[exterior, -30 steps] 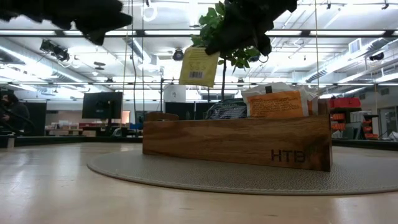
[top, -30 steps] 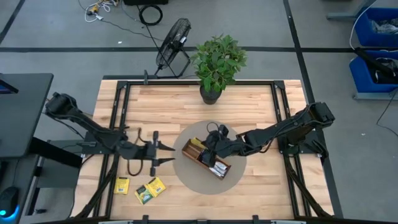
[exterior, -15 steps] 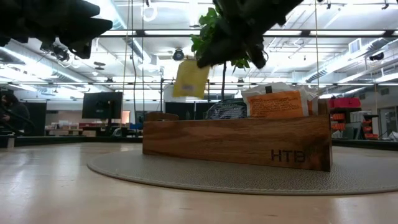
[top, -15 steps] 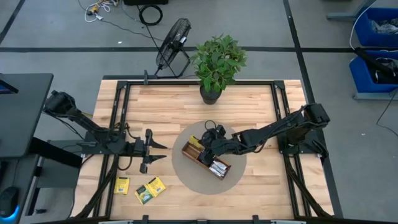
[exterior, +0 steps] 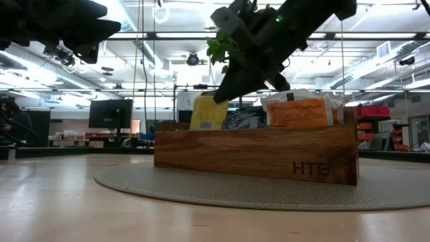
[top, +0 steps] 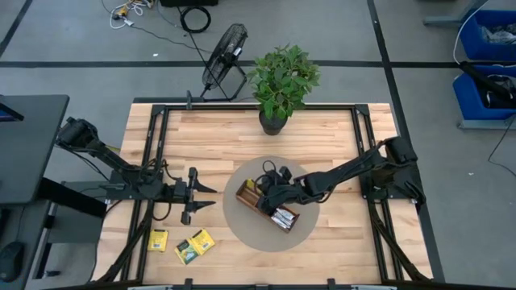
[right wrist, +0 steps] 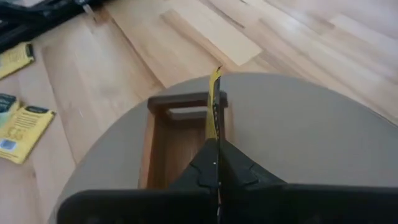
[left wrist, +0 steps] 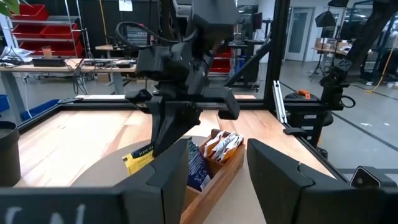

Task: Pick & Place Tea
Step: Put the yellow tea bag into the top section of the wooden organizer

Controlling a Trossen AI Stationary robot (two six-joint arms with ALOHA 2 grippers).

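Wood table [top: 322, 137] w/ round grey mat [top: 242, 229], long wooden tray [exterior: 255, 153] on it. My right gripper [exterior: 225, 91] is over tray's end compartment, fingers clamped on a yellow sachet [exterior: 208, 113] that dips into it. My left gripper [top: 211, 199] hovers left of mat, fingers apart. Three more yellow sachets [top: 194, 246] lie near table's front-left edge.

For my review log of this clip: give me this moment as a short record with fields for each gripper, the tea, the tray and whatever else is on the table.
right gripper: shut on a yellow tea bag, lowering it into the tray's end compartment
left gripper: open, holding nothing, waiting over the table's left side
tray: wooden, divided, on a round grey mat; other tea bags stand in it
loose tea bags: yellow, flat on the table near the front left
other: potted plant at the back edge
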